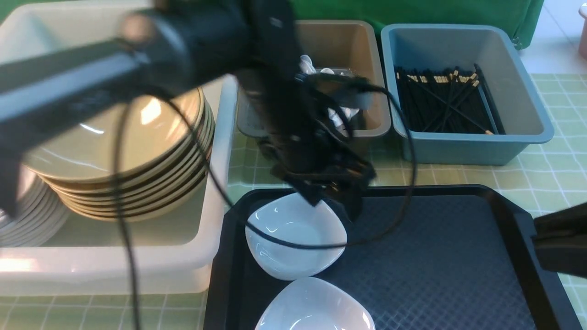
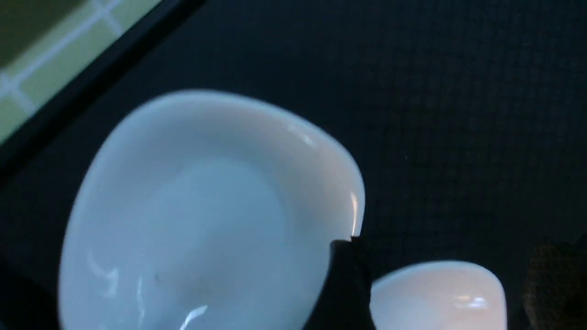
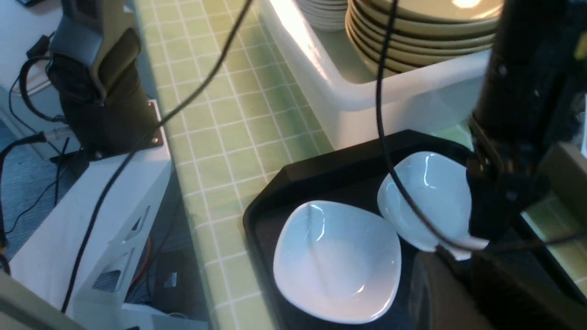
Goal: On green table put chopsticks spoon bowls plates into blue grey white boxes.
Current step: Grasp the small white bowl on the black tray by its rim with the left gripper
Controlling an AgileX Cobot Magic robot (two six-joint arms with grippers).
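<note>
Two white plates lie on the black tray (image 1: 458, 256): the far one (image 1: 293, 238) (image 2: 197, 220) (image 3: 426, 197) and the near one (image 1: 316, 307) (image 2: 440, 298) (image 3: 337, 259). My left gripper (image 1: 332, 201) (image 2: 447, 288) hangs over the far plate's right rim, jaws apart, both fingers well above that rim. At the tray's right edge, my right gripper (image 1: 539, 238) (image 3: 472, 293) is slightly open and empty. Tan bowls (image 1: 124, 137) sit stacked in the white box (image 1: 114, 270). White spoons (image 1: 307, 64) show in the grey box (image 1: 380, 91), chopsticks (image 1: 445, 101) in the blue box (image 1: 477, 149).
A stack of white plates (image 1: 27, 215) sits beside the bowls in the white box. The left arm and its cables cross in front of the grey box. The green table (image 1: 527, 178) shows between tray and boxes. The left arm's base (image 3: 91, 91) stands at the table edge.
</note>
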